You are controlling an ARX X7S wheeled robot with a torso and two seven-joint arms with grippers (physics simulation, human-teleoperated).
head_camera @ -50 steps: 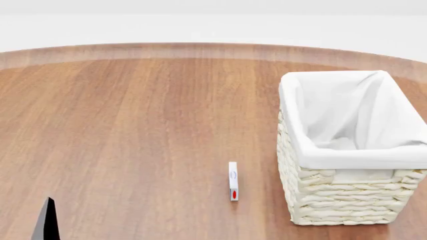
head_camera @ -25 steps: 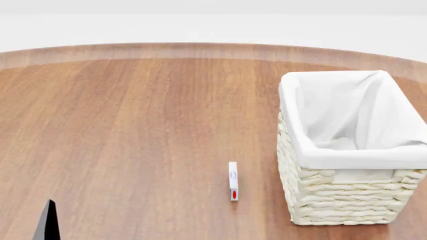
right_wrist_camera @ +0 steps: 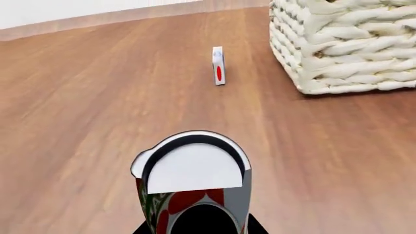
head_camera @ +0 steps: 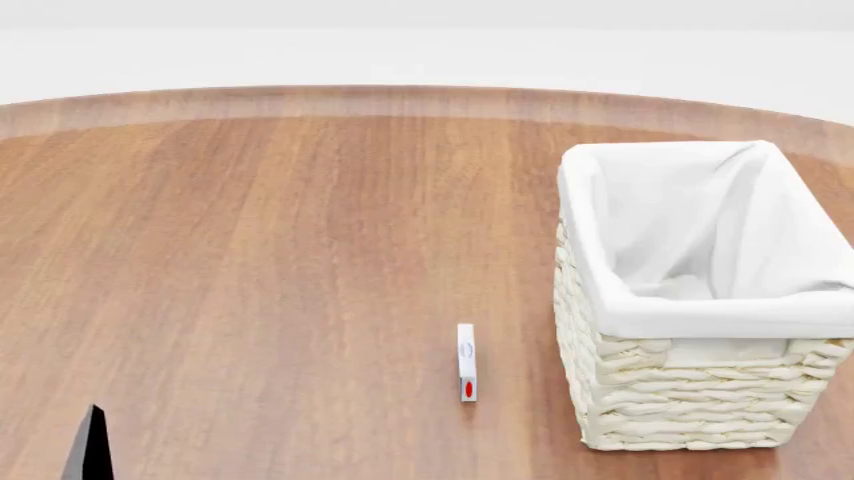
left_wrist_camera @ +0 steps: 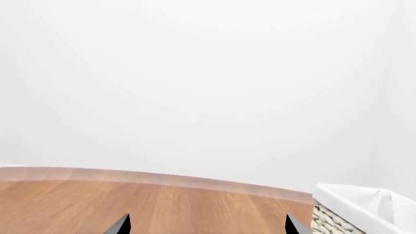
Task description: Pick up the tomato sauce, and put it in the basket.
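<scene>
The tomato sauce (right_wrist_camera: 193, 183) fills the lower centre of the right wrist view, very close to the camera, its plain top facing up and red and green label below. It is absent from the head view. The right hand itself is barely seen, only dark shapes at the bottom edge against the can's base, so whether it is closed on the can cannot be told. The left hand (left_wrist_camera: 206, 226) shows as two dark fingertips set well apart at the bottom edge of its wrist view, with nothing between them.

The basket (head_camera: 694, 400) stands at the right of the head view on the wooden worktop (head_camera: 267, 250), its white lining folded over the rim and its inside apparently empty. A small white and red object (head_camera: 467, 362) lies just left of it.

The can is judged rigid and fairly light, with a smooth, possibly slippery wall. It is best taken across the middle of its round side, kept upright.
</scene>
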